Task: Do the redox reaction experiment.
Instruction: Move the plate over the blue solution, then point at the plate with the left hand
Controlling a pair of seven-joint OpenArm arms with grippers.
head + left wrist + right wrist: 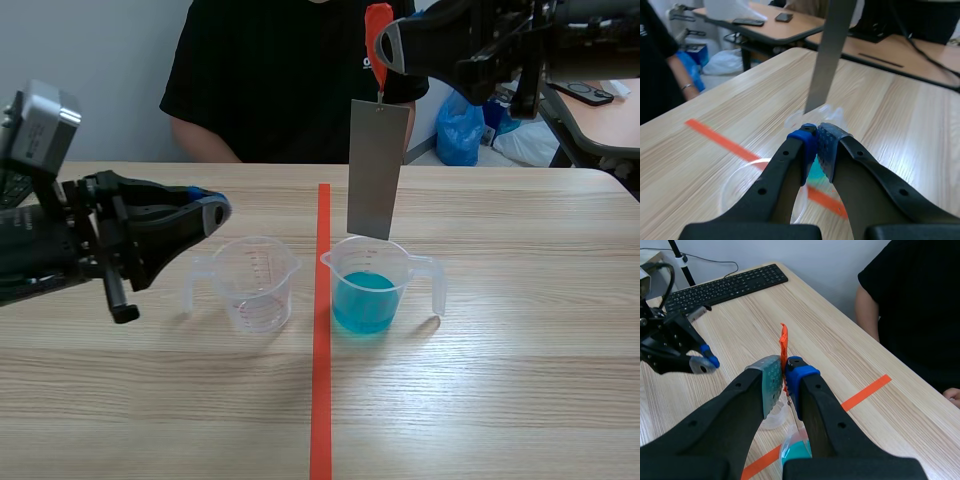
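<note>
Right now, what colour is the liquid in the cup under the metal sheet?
Turquoise blue; the liquid shows best in the scene view.

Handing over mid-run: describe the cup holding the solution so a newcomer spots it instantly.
Find the orange-red tape line running down the middle of the wooden table. Just to its right, under the hanging grey metal plate, stands a clear plastic measuring cup. Unlike the empty clear cup left of the line, it holds blue liquid.
</note>
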